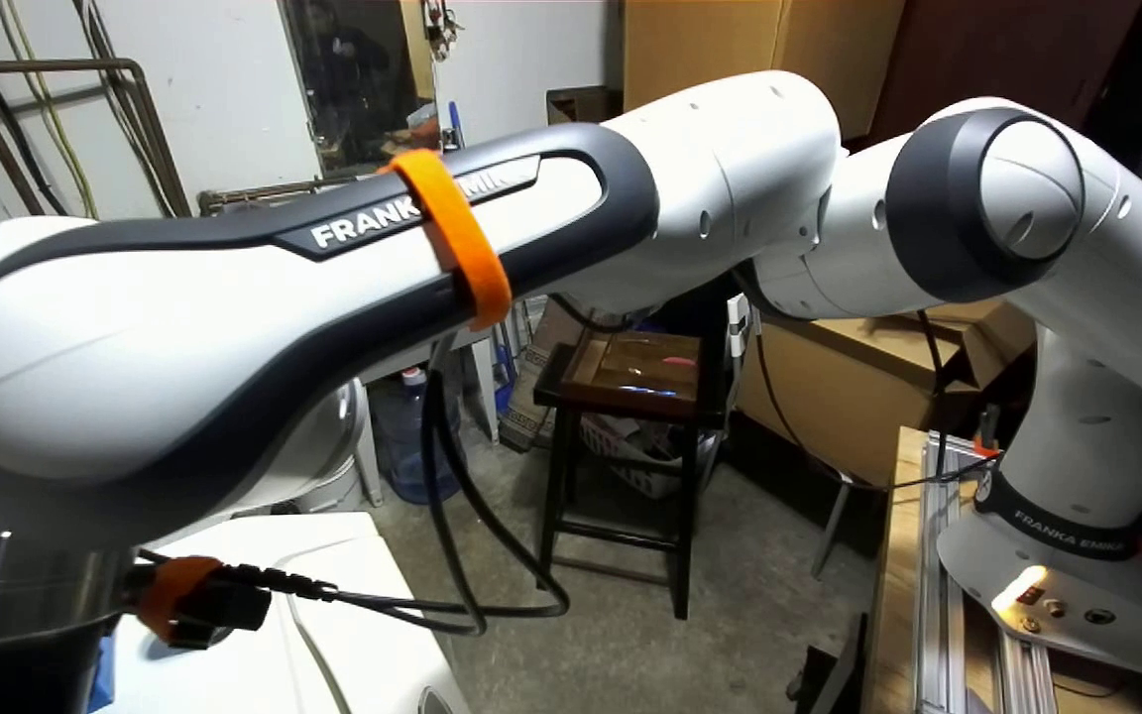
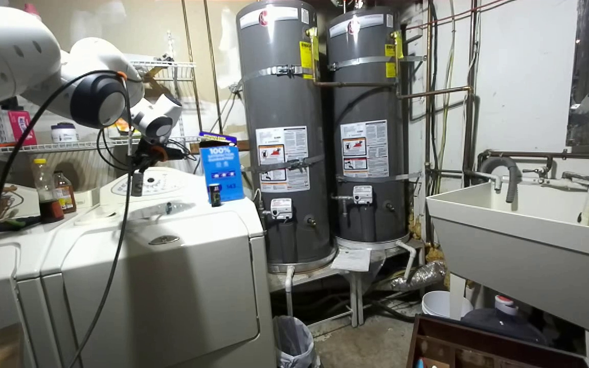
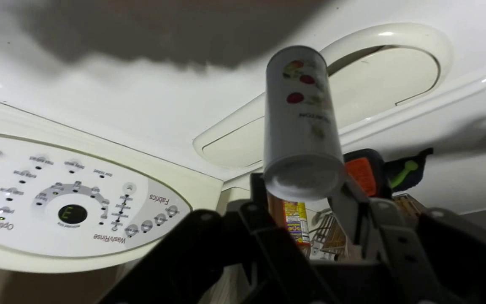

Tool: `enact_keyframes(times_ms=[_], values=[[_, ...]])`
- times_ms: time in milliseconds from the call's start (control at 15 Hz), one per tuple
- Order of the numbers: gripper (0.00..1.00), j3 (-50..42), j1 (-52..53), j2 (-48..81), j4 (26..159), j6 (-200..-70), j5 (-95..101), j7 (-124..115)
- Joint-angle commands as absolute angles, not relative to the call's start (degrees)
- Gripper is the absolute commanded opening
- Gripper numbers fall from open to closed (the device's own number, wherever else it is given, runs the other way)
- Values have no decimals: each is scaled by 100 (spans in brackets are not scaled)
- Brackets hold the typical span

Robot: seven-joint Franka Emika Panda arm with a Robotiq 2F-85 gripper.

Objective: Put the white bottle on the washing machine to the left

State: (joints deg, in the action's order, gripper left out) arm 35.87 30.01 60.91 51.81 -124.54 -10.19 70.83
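While the white bottle [image 3: 302, 122] is gripped at its upper end by the pincer [image 3: 304, 193], over the desk [image 3: 163, 114] of the washing machine [image 2: 187, 286], near the corner beside the control panel [image 3: 74, 194], toppling may be caused by release too high or across the rimmed oval lid [image 3: 382, 82].

In an exterior view, we see two tall grey cylindrical metal water heaters [image 2: 281, 112] side by side, between a blue cardboard box [image 2: 223, 173] and a deep white rectangular utility sink [image 2: 524, 263]. We find a brown wooden tray [image 1: 589, 359] on a black wooden stool [image 1: 553, 377].
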Motion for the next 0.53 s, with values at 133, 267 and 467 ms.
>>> enact_keyframes(times_ms=[133, 267, 467], values=[[19, 3136, 3686, 6411, 4265, -11877, -975, 6599], [19, 2874, 3912, 6476, 4067, -11856, -926, 6334], [19, 2556, 4151, 6636, 3800, -11790, -912, 6027]])
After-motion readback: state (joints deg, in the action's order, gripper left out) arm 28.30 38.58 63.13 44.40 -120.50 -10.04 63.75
